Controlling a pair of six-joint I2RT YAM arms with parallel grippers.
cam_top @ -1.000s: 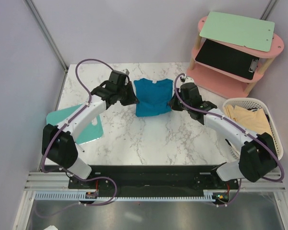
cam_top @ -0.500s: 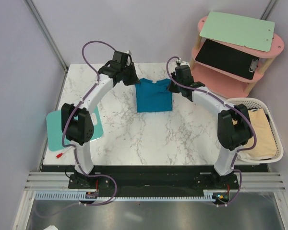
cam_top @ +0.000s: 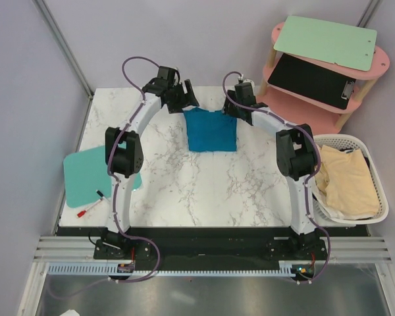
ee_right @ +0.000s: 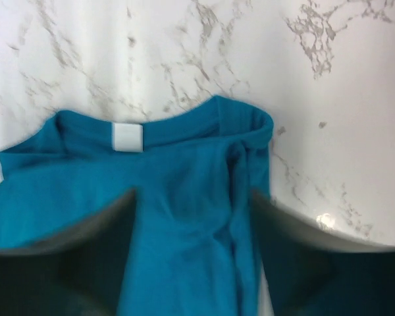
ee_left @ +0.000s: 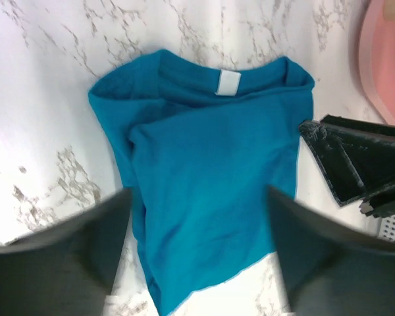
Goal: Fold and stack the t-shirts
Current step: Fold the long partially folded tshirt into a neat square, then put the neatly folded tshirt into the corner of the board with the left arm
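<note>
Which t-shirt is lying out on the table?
The teal-blue t-shirt, spread on the marble table at its far side. The cream-yellow t-shirts are heaped in the white basket on the right instead.

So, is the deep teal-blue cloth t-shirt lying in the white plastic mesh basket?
No, the teal-blue t-shirt lies on the marble table near its far edge; the white mesh basket holds pale cream-yellow cloth.

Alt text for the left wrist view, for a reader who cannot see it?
A partly folded teal t-shirt lies on the marble table, white neck label showing, under the open left end effector. Part of the right end effector shows at right.
</note>
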